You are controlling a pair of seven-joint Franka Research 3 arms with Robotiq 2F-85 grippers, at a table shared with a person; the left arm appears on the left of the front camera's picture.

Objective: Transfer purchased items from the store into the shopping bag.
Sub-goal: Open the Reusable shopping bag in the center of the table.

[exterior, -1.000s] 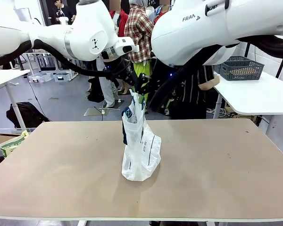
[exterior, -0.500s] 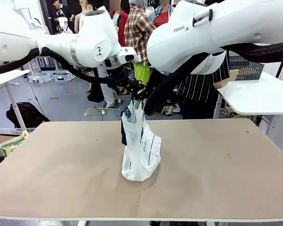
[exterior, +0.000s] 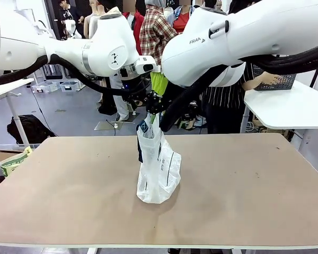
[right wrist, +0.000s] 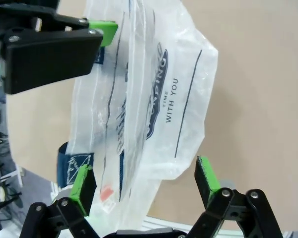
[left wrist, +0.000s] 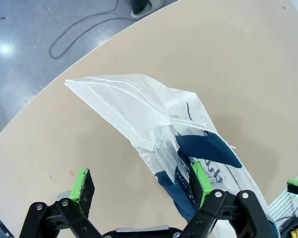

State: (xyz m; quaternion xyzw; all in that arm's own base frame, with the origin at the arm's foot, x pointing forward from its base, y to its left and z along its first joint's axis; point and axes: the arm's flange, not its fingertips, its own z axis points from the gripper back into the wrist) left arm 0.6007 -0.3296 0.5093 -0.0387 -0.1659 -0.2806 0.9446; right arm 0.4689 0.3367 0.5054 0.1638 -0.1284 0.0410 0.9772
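Though found upright at the middle of the table [exterior: 254, 174], rate shopping bag [exterior: 158, 169] as light, limp, slippery film, apt to collapse; take by navy strap handles [left wrist: 208, 148]; record left gripper [left wrist: 140, 177] and right gripper [right wrist: 144, 172] spread wide beside it, holding nothing.

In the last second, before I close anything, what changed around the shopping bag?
The left arm moved down and the right arm moved left and lower, drawing in above the shopping bag. The left gripper and right gripper are open at its top; nothing was taken hold of. The bag stayed standing at the same spot on the table.
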